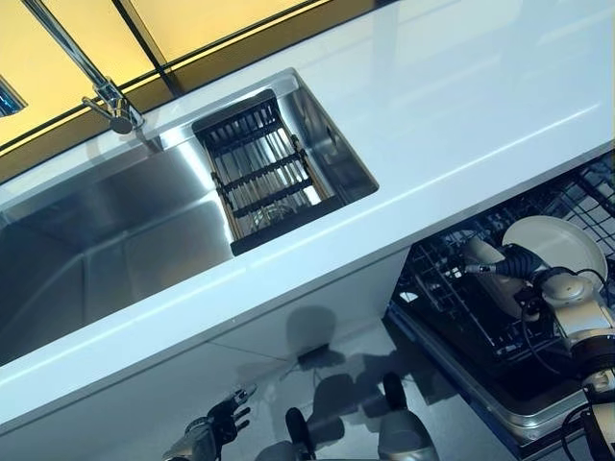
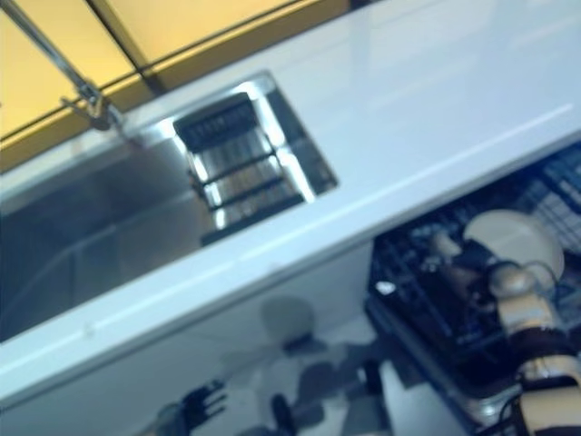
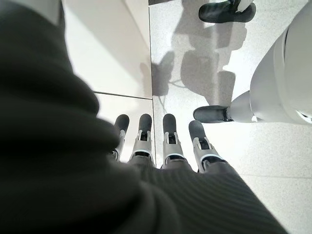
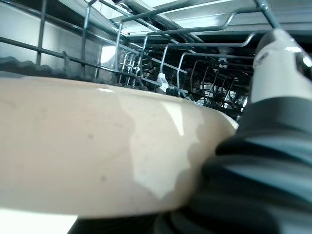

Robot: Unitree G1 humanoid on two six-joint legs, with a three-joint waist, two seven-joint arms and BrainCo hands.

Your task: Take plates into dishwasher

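White counter (image 1: 461, 106), probably steel sink (image 1: 115, 240)

Both eye views look down, sharing sink (image 1: 144, 230); right wrist view very close, probably against plate (image 4: 97, 151).

The right hand (image 1: 500, 261) reaches forward with its fingers opening, almost fully spread, beside the plate. The left hand (image 1: 223, 419) hangs low, fingers (image 3: 169, 139) straight.
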